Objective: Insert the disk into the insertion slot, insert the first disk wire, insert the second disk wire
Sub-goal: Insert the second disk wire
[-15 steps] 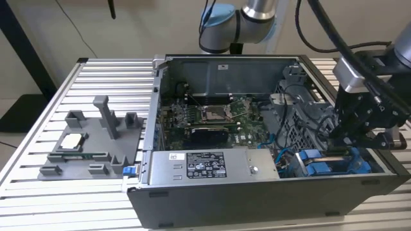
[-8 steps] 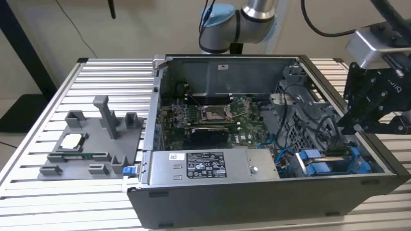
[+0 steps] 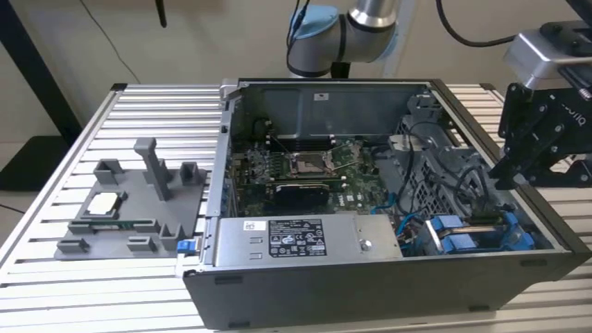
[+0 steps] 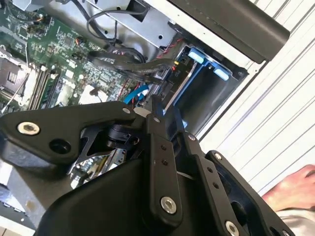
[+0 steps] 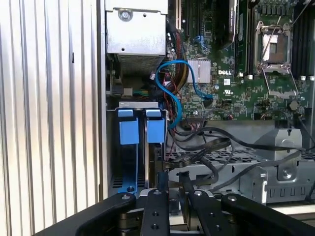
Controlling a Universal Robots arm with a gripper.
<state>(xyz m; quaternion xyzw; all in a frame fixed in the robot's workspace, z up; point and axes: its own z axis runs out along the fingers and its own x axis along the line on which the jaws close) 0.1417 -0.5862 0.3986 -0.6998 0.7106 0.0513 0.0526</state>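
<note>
Exterior view: the gripper (image 3: 518,173) hangs above the case's open corner, over the insertion slot (image 3: 476,232) with its blue clips.

First wrist view: jaws nearly closed, holding nothing.

Second wrist view: the disk appears seated; wire insertion is probably in hand, requiring a cable grasp.

slot clips (image 5: 142,129) bright blue | gripper (image 5: 171,183) black | motherboard (image 3: 315,170) green | table (image 3: 148,111) ribbed silver

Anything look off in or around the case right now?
Two things. A person's hand is in the second wrist view, at the slatted table just outside the case, close to the arm. Loose black cables also sprawl across the metal cage beside the insertion slot. No damage visible.
</note>
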